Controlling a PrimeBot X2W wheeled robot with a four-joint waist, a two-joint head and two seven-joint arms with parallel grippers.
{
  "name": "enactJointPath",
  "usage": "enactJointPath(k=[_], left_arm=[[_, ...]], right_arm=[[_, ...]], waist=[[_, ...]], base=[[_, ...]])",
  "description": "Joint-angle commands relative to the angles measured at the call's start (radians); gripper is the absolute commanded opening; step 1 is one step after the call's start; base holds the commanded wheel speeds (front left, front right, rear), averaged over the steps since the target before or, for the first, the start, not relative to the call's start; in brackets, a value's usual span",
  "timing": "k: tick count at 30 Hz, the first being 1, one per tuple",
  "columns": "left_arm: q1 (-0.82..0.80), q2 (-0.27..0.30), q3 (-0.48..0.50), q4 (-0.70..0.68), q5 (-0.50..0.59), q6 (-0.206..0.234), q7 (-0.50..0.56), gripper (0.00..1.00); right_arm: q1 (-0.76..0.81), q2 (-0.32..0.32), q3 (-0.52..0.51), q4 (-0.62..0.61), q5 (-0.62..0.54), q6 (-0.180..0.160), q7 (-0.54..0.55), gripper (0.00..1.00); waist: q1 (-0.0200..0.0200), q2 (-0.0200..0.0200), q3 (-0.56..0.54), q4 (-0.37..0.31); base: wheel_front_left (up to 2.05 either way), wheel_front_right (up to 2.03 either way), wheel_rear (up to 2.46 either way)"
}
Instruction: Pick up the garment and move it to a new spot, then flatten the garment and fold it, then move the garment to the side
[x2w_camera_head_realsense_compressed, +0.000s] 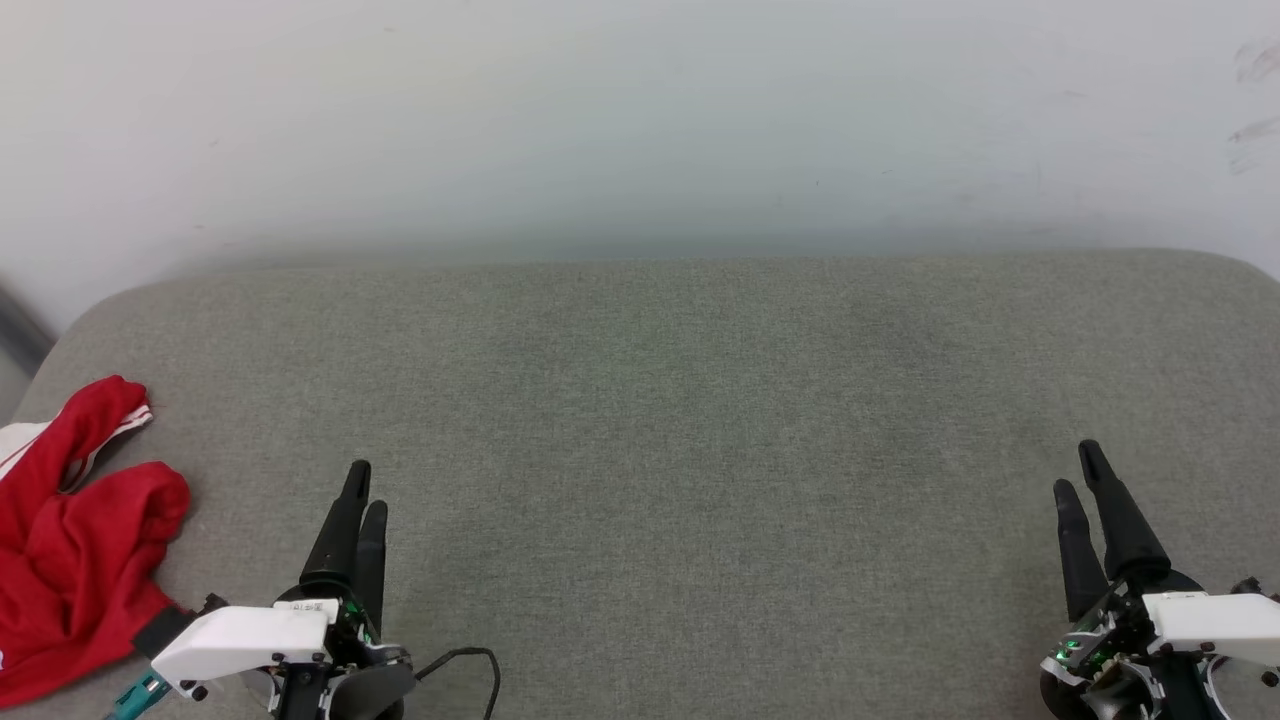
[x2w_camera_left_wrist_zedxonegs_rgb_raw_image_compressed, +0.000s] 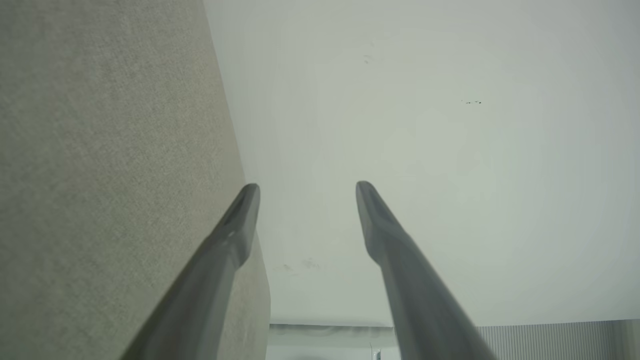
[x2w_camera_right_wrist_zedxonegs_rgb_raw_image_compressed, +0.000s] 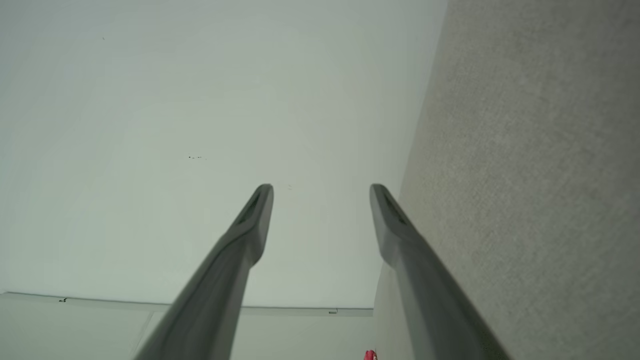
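Pale plain wall (x2w_camera_head_realsense_compressed: 640, 120) behind a broad grey-green woven padded surface (x2w_camera_head_realsense_compressed: 700, 400); 1 garment, 2 grippers, pick-up judged not yet begun.

Red jersey-style garment with white striped trim (x2w_camera_head_realsense_compressed: 80, 560): crumpled at the surface's far-left edge, ungripped, leaving the wide middle as likely flattening room. Left gripper with 2 long dark fingers (x2w_camera_head_realsense_compressed: 367, 487): raised above the surface, just beside the garment, the likelier arm to reach it. Matching right gripper (x2w_camera_head_realsense_compressed: 1076, 466): well apart, opposite side. The head view sees both turned edge-on; the wrist views show each pair of fingers parted and holding nothing. The head view alone gives the garment's lie.
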Motion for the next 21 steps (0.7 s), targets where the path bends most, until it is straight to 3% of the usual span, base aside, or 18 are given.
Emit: enactJointPath(k=[1, 12, 21], left_arm=[[-0.025, 0.002, -0.022, -0.042, 0.025, 0.0, -0.023, 1.0], [-0.016, 0.003, -0.036, -0.107, 0.147, 0.0, -0.071, 1.0], [-0.021, 0.003, -0.069, -0.122, 0.422, 0.0, -0.107, 1.0]], right_arm=[[-0.004, -0.008, 0.011, -0.039, -0.023, 0.0, -0.022, 1.0], [0.004, -0.039, 0.05, -0.091, -0.144, 0.0, -0.075, 1.0], [0.009, -0.055, 0.044, -0.137, -0.431, 0.0, -0.112, 1.0]], waist=[[0.0, 0.0, 0.0, 0.001], [0.0, 0.0, -0.001, 0.002], [0.0, 0.0, -0.002, 0.003]], base=[[0.0, 0.0, 0.0], [0.0, 0.0, 0.0], [0.0, 0.0, 0.0]])
